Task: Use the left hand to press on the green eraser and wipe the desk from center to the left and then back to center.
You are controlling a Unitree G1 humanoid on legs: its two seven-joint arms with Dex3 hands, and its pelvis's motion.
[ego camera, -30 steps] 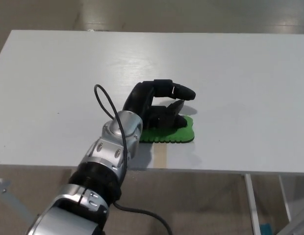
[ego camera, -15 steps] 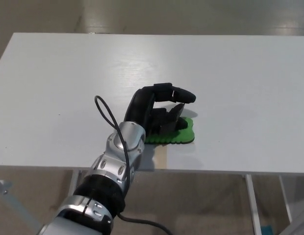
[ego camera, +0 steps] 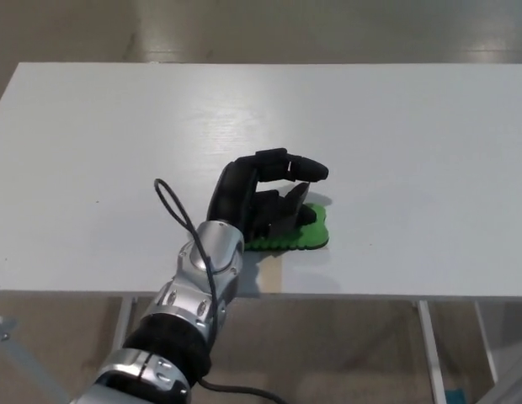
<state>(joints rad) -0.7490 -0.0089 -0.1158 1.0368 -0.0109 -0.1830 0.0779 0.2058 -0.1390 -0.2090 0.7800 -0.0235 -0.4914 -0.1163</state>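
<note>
Head view: left hand (ego camera: 265, 198) presses, fingers curled, on the flat green eraser (ego camera: 305, 233); light, soft-looking, likely slides easily across the worktop (ego camera: 412, 143).

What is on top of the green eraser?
The left hand lies over the green eraser, covering its left part; only its right and front edges show. Whether the palm presses on it is hidden. Underneath is the white desk.

Looks like a lab or test room: bare white table (ego camera: 412, 126), plain polished concrete-like floor (ego camera: 244, 29) beyond.
</note>
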